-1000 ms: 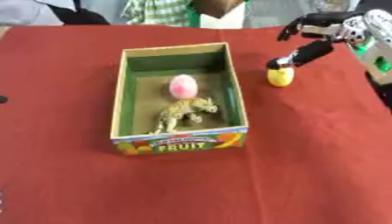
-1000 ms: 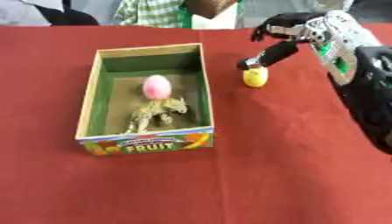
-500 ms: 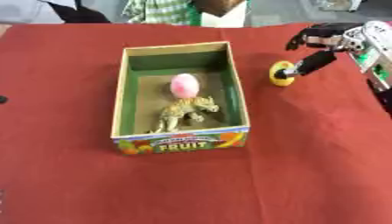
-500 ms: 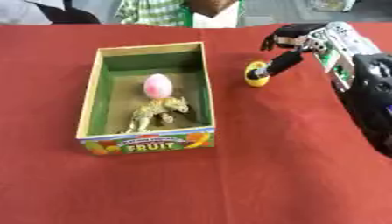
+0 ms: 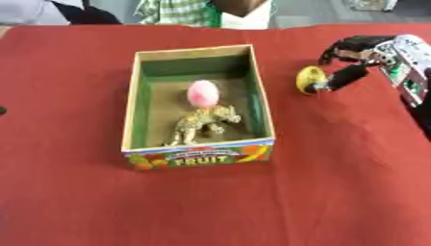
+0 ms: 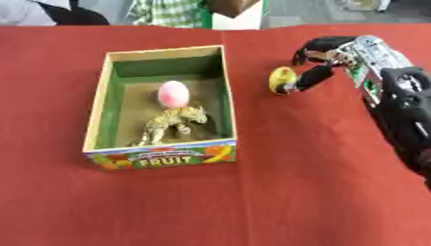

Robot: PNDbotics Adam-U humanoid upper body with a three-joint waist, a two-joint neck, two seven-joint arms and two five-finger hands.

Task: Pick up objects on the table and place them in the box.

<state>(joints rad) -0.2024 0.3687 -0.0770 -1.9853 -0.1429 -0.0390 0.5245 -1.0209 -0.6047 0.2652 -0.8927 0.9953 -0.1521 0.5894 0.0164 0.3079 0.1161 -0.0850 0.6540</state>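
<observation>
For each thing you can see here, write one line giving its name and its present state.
Box: open-topped, upright on the red table, holding two things.
Pink egg: lying inside the box.
Toy animal: lying inside the box, nearer the front wall.
Yellow object: outside the box, against the thumb of the right hand.
Right hand: wide open, beside the yellow object.
Left hand: not in view.

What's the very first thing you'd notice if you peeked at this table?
Probably the open cardboard box with green inside walls and FRUIT printed on its front, sitting mid-table on the red cloth. Inside lie a pink egg-shaped toy and, nearer the front, a tan animal figure. To the box's right, the black right robot hand touches a small yellow rounded toy.
</observation>
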